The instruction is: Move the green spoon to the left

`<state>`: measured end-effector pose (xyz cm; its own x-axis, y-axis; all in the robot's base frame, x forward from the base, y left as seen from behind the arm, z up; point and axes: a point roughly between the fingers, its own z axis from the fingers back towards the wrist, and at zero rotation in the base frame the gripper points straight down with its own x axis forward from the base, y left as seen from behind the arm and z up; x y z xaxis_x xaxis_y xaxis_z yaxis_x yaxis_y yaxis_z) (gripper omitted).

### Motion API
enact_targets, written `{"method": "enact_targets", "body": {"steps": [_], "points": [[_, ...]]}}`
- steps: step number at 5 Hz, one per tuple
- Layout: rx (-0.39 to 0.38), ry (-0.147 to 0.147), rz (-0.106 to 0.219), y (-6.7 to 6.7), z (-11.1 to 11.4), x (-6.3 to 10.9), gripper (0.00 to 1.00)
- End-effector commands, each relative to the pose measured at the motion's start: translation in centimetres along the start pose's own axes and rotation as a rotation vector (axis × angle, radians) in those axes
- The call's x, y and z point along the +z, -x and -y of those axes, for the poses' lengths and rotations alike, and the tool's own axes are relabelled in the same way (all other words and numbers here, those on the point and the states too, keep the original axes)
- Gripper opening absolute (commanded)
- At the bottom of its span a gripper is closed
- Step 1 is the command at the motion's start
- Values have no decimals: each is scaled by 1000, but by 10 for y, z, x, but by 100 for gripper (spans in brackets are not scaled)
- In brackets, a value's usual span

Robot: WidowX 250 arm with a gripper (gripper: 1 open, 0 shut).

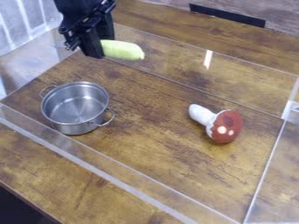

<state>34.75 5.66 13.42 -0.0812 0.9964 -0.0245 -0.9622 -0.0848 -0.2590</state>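
My black pincer (91, 50) is closed on the green spoon with the thick, pale yellow-green plastic handle (121, 50), up at the far left part of my view. The handle sticks out from the pincer toward the right of the picture, its rounded end pointing away from the dark fingers. At the gripped end the black parts crowd together, so I can't make out the spoon's bowl or exactly where the fingers bear on it. The spoon looks to be held above the bench rather than lying on it, though from this single angle I'd not swear to how high. Behind the pincer, the black arm (84, 13) runs up and out past the top edge of my picture. Nearer to me than the spoon, and a little to its left, the round silver metal pot (76, 108) stands upright on the brown wooden bench (146, 144), with one thin wire handle at its upper left rim and another at its lower right. Well apart from both, over on the right side, the toy mushroom with a red, pale-spotted cap and white stem (219, 124) lies on its side, the stem pointing toward the upper left and the cap toward the lower right.
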Motion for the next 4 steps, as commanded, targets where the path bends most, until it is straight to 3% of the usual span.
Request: {"method": "enact_targets", "body": {"steps": [1, 2, 4], "points": [[62, 66, 22, 1, 13, 19, 0], [87, 67, 27, 2, 14, 21, 0], [102, 77, 43, 4, 38, 6, 0]]}}
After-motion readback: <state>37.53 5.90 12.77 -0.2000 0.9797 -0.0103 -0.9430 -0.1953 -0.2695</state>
